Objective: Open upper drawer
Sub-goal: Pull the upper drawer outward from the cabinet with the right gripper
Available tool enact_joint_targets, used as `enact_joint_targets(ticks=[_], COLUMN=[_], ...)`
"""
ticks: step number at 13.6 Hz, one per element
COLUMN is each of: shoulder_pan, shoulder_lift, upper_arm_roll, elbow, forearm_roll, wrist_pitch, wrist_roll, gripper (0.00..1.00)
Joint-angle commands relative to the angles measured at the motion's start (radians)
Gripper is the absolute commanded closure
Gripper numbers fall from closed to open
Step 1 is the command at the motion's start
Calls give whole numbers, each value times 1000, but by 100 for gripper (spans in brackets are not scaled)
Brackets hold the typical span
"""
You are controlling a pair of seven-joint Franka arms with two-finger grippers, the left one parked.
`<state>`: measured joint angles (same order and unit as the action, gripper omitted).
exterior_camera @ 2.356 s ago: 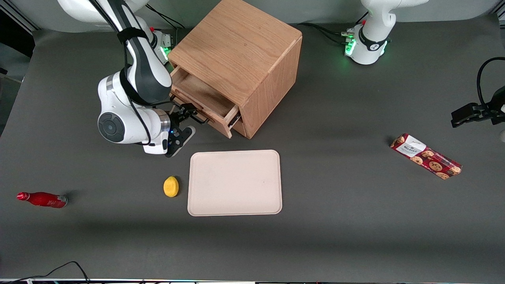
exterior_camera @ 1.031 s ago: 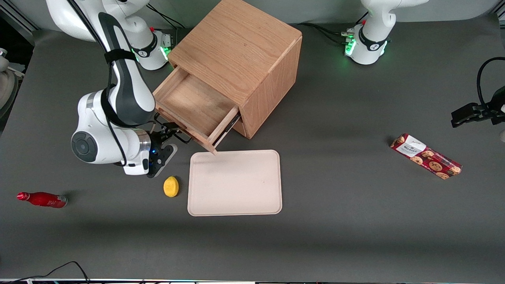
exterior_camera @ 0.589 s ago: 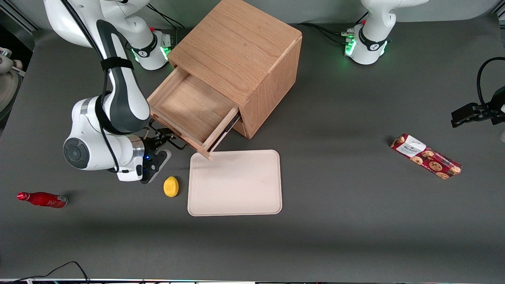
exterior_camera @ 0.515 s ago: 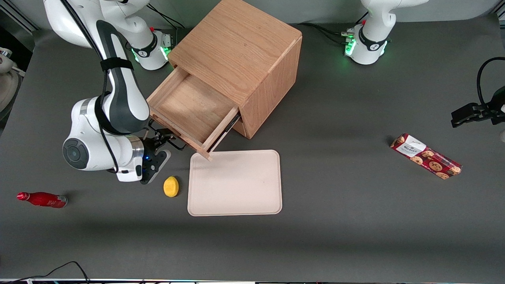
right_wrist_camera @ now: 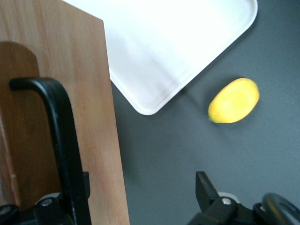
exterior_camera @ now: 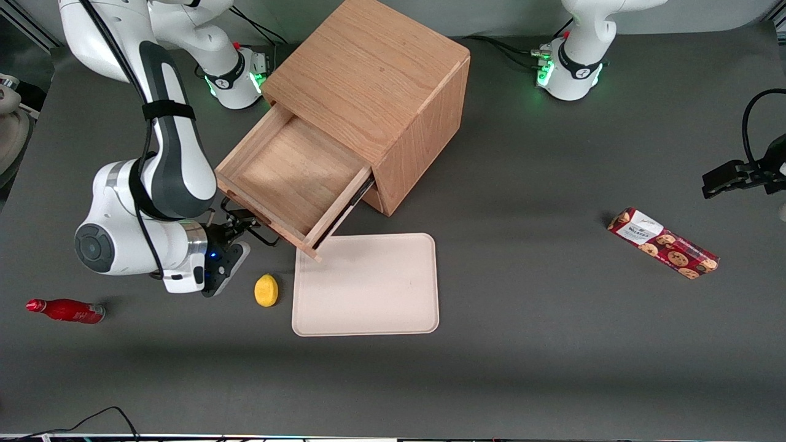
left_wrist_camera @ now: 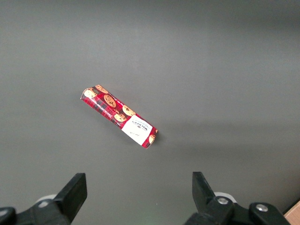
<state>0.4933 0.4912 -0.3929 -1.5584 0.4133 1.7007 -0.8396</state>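
The wooden cabinet (exterior_camera: 374, 67) stands at the back of the table. Its upper drawer (exterior_camera: 288, 175) is pulled well out, showing an empty light-wood tray. My right gripper (exterior_camera: 236, 230) is at the drawer's front, by the thin black wire handle (exterior_camera: 249, 224). In the right wrist view the gripper (right_wrist_camera: 143, 185) is open. The black handle (right_wrist_camera: 61, 140) runs down beside one finger, with the drawer's front panel (right_wrist_camera: 93, 93) between the fingers. The other finger (right_wrist_camera: 205, 183) is free over the dark table. The lower drawer is hidden under the upper one.
A yellow lemon (exterior_camera: 266, 290) lies close to the gripper, also in the right wrist view (right_wrist_camera: 234, 101). A cream tray (exterior_camera: 366, 283) lies under the drawer's corner. A red bottle (exterior_camera: 64, 310) lies toward the working arm's end, a cookie box (exterior_camera: 662, 243) toward the parked arm's.
The upper drawer has slid steadily farther out of the cabinet. My gripper has moved with its handle, nearer the front camera and toward the working arm's end.
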Motion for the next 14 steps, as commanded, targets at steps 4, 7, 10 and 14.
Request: enact_joint_targets(ticks=[4,7,10,14], shoulder_pan=[-33,-50,-68,-62], shoulder_lift=[66,75,89,75], upper_arm_roll=[-4,-4,-4,-4], elbow=[89,107,129,194], forearm_roll=[-8,-8,-7,-5], wrist_pitch=[-30,-30,-32,-134], wrist_roll=[-65,-68,-85,-30], gripper=[0,0,0,0])
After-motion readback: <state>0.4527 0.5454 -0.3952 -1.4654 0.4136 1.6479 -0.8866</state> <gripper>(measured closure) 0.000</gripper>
